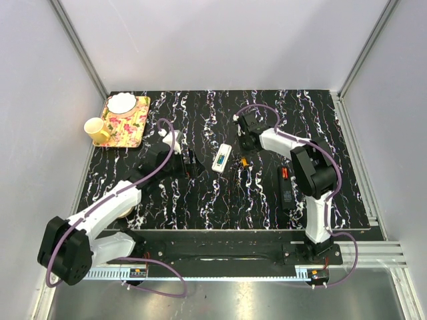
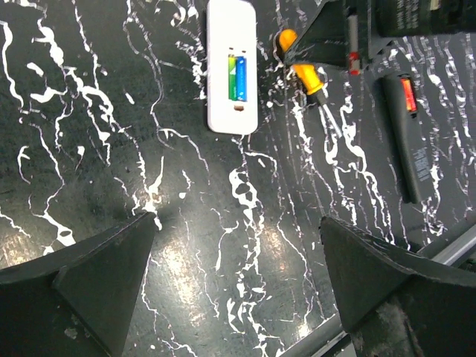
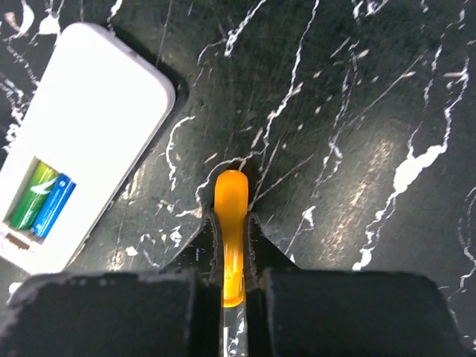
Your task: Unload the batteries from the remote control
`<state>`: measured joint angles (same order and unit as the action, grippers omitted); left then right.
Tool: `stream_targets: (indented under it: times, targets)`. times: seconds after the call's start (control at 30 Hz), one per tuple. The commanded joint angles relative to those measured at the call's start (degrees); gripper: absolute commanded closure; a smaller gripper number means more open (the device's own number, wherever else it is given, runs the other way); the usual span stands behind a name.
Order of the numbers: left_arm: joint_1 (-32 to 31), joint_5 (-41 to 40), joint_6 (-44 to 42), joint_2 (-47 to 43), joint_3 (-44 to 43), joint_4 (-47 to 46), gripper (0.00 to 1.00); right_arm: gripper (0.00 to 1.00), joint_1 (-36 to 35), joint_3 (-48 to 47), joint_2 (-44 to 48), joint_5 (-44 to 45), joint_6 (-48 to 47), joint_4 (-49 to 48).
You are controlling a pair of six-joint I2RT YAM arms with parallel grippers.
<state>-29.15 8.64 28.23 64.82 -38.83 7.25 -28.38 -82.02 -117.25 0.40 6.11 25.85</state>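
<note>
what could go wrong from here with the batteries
1. The right gripper is shut on the orange-handled tool close to its rounded end, so the tool might pivot or slip under load.
2. The white remote lies loose while the left gripper hangs open, so prying at the green and blue batteries could just slide it.

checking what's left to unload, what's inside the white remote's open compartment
A green battery and a blue battery lie side by side in the white remote. Whatever sits beneath them is covered.
</note>
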Motion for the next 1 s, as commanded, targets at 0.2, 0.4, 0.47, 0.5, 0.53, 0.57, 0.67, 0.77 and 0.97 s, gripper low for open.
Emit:
stream_targets:
  times: [0.2,0.4,0.47,0.5,0.53,0.57,0.67,0.77,0.97]
  targets:
    - [-0.8,11.9,-0.7,-10.2,-0.1,-11.1,0.01,1.00,-0.1,12.4,23.3,-8.8,10.5,-14.8]
    - [-4.2,18.0,2.4,-9.5,-0.9,-22.3,0.01,1.00,-0.1,23.3,38.8,-13.5,21.3,-28.2]
    - [-5.8,17.5,3.0,-8.3,-1.1,-25.5,0.02,1.00,-0.1,27.5,43.5,-15.2,25.5,-33.7]
    - [-6.4,17.4,2.9,-6.3,-1.9,-26.1,0.02,1.00,-0.2,28.8,44.8,-15.1,26.5,-34.5]
    - [-7.3,17.8,2.9,-5.2,-2.5,-26.8,0.03,1.00,-0.1,29.3,46.7,-15.1,27.9,-35.2]
    - [-7.9,17.7,2.8,-4.1,-3.3,-26.8,0.03,1.00,-0.1,29.4,47.5,-15.0,28.1,-35.1]
    - [-10.0,18.8,2.9,1.3,-6.3,-28.5,0.05,1.00,-0.1,29.2,49.6,-14.9,28.4,-34.1]
    - [-12.2,18.6,3.4,5.6,-8.5,-31.3,0.07,1.00,-0.1,28.9,50.5,-15.0,28.7,-33.4]
    - [-14.0,18.2,4.3,14.0,-13.8,-34.3,0.18,1.00,-0.1,28.8,51.1,-15.5,29.1,-31.9]
